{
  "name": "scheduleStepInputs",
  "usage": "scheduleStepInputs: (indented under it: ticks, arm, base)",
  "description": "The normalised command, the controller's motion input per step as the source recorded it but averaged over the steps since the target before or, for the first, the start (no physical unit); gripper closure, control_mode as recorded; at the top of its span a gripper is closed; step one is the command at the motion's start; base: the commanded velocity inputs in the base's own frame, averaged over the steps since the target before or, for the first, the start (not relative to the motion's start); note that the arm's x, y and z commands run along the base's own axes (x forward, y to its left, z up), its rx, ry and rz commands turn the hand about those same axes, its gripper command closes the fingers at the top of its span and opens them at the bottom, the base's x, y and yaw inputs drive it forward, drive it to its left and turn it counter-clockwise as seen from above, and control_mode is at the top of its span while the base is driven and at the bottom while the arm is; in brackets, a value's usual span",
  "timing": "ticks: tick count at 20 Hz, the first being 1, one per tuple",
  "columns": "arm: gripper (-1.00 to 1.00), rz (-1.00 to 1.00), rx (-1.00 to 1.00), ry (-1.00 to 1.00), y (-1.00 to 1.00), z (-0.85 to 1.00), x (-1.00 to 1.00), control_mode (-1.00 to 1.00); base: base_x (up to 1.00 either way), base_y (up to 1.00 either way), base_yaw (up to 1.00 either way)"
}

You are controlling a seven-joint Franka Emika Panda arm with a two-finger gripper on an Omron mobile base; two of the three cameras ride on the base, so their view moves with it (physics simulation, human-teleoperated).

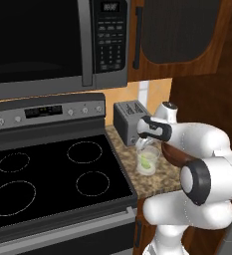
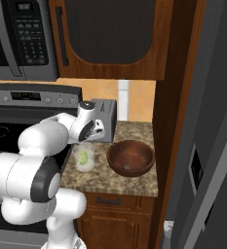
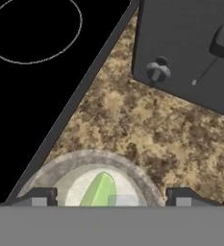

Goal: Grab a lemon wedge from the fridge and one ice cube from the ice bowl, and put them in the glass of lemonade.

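The glass of lemonade (image 1: pixel 148 162) (image 2: pixel 84 156) stands on the granite counter between the stove and the ice bowl (image 2: pixel 130 158). The lemon wedge (image 3: pixel 99 190) (image 2: pixel 84 157) lies inside the glass, pale yellow-green. My gripper (image 3: pixel 113 198) (image 1: pixel 146 143) hovers just above the glass rim (image 3: pixel 92 156). It is open, fingertips wide apart on either side of the wedge and touching nothing. A small pale speck sits on the bowl's floor; I cannot tell whether it is an ice cube. The fridge (image 2: pixel 212 146) stands at the right.
A grey toaster (image 1: pixel 129 119) (image 3: pixel 190 48) stands close behind the glass against the wall. The black cooktop (image 1: pixel 48 174) borders the counter on the left, with a microwave (image 1: pixel 43 45) above it. Wooden cabinets (image 2: pixel 110 39) hang overhead.
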Motion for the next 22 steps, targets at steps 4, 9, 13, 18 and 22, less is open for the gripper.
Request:
scheduleStepInputs:
  ticks: [4, 9, 13, 18, 22]
  arm:
    - [-1.00, -0.01, 0.00, -0.05, -0.04, 0.61, -0.22, -1.00]
    - [-1.00, -0.10, 0.00, -0.01, -0.39, 0.48, -0.74, -1.00]
    - [-1.00, -0.24, 0.00, -0.01, -0.26, 0.20, -1.00, -1.00]
    - [-1.00, -0.08, -0.02, -0.26, 0.03, 0.34, -1.00, -1.00]
    - [-1.00, 0.00, -0.01, -0.22, 0.01, 0.23, -0.77, -1.00]
  base:
    - [0.00, 0.00, 0.00]
    - [0.00, 0.00, 0.00]
    - [0.00, 0.00, 0.00]
    - [0.00, 0.00, 0.00]
    - [0.00, 0.00, 0.00]
